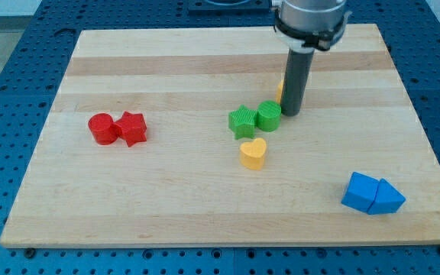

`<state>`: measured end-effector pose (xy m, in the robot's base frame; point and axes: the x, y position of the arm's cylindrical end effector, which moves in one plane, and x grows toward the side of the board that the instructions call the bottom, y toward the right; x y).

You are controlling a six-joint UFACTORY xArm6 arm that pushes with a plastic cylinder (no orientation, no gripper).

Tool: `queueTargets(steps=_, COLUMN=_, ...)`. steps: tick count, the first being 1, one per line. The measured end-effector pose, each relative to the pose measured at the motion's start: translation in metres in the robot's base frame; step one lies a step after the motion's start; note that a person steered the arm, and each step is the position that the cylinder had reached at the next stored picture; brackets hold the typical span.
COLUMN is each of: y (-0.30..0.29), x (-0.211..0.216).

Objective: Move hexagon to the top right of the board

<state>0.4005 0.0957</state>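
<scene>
tip [289,114] down on board [205,69], touching green round block [268,115] at its 3 o'clock. orange block [280,89] mostly hidden behind rod, shape unclear. no claw fitted, just bare rod.

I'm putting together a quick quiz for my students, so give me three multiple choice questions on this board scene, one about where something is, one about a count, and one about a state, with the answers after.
1. Where does the blue pair of blocks lie?
A. the view's top left
B. the view's bottom right
C. the centre of the board

2. How many green blocks are on the board?
A. one
B. two
C. four

3. How do the red cylinder and red star stand to each other?
A. side by side, touching
B. stacked
C. at opposite edges

Answers:
1. B, the blue pair sits near the board's lower right corner.
2. B, a green star and a green cylinder sit together just left of my tip.
3. A, the two red blocks show no gap between them at the view's left.
</scene>
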Motion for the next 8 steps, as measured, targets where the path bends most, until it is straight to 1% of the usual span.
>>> queueTargets(steps=3, y=0.0, x=-0.108)
queueTargets(steps=4, y=-0.006, x=-0.12)
queueTargets(steps=5, y=-0.048, x=-0.122)
queueTargets(steps=6, y=-0.075, x=-0.14)
queueTargets(steps=8, y=-0.015, x=-0.142)
